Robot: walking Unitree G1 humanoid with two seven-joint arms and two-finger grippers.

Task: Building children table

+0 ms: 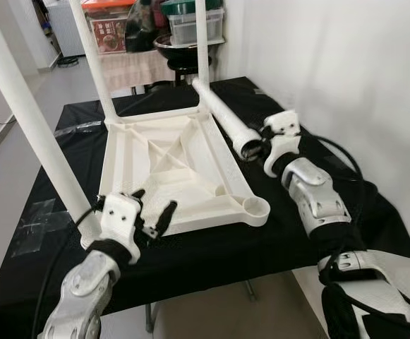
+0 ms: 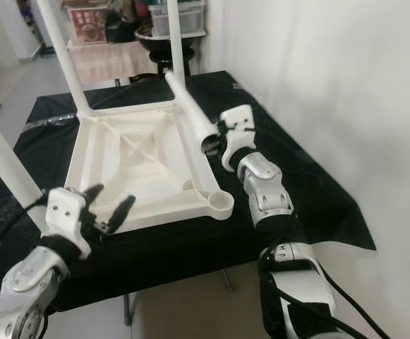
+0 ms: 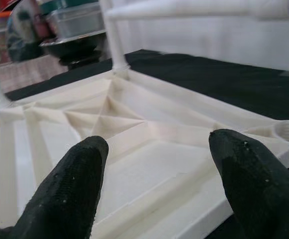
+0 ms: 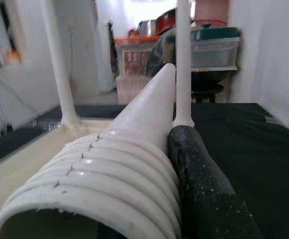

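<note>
A white plastic tabletop (image 1: 169, 162) lies upside down on the black-covered table (image 1: 212, 247). Three white legs stand up from it: one at the near left corner (image 1: 21, 120) and two at the far corners. The near right corner socket (image 1: 256, 206) is empty. My right gripper (image 1: 257, 148) is shut on the threaded end of a loose white leg (image 1: 219, 109), which is held in the air above the tabletop's right side. One black finger (image 4: 199, 184) presses the leg's ribbed end (image 4: 134, 164). My left gripper (image 1: 155, 200) hovers open at the tabletop's near edge, nothing between its fingers (image 3: 79, 184).
Storage boxes (image 1: 190, 25) and a dark bowl on a stand (image 1: 180, 46) crowd the floor behind the table. A white wall (image 1: 346, 70) runs close along the right side. Clear tape (image 1: 39, 222) is stuck on the cloth at the near left.
</note>
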